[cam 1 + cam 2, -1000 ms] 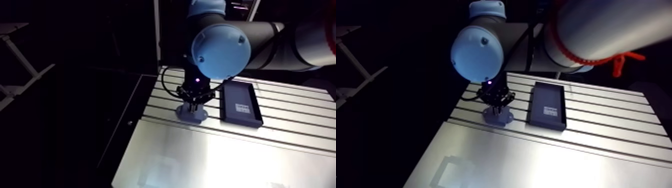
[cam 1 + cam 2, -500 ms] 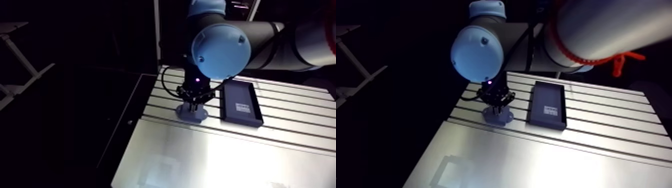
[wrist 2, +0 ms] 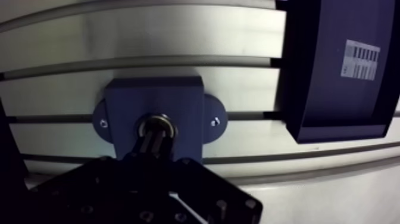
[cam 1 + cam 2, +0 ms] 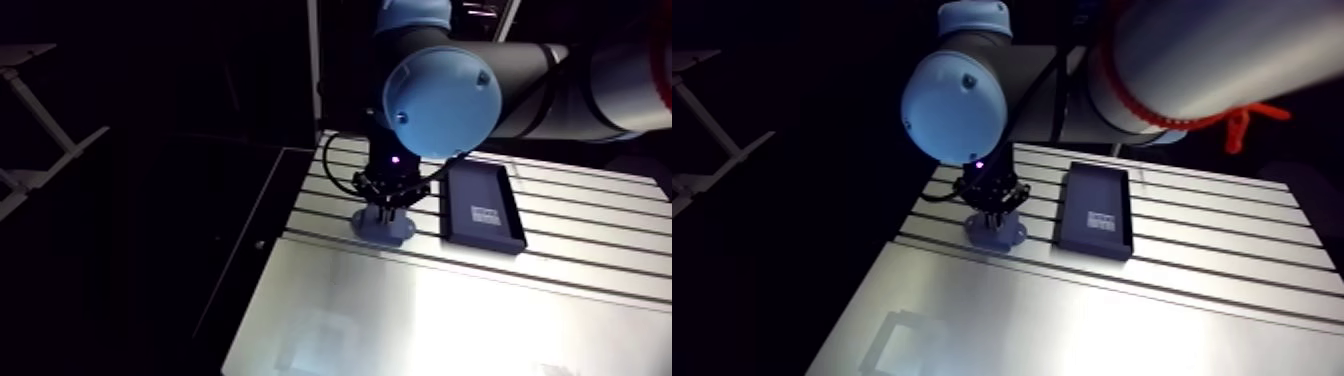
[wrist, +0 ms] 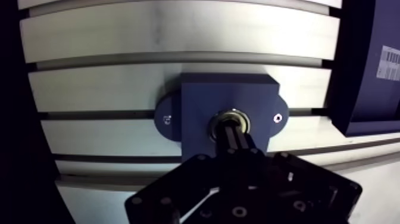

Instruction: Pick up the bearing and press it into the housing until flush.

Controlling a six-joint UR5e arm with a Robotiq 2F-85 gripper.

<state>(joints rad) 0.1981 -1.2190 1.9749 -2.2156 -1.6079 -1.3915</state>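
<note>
A dark blue housing (image 5: 196, 98) with two flange ears sits on the slotted table (image 5: 119, 80); in the arm view it lies under the wrist (image 4: 381, 233). The metal bearing (image 5: 221, 117) shows as a bright ring in the housing's bore, and how deep it sits cannot be judged. My gripper (image 5: 233, 136) stands straight over it. Its two fingers are shut together into one dark column, with the tips resting on the middle of the bearing and covering its centre.
A black tray (image 3: 333, 65) with a white label lies flat on the table beside the housing, a short gap away, also seen in the arm view (image 4: 483, 205). The table's edge (image 4: 270, 240) drops off on the housing's other side.
</note>
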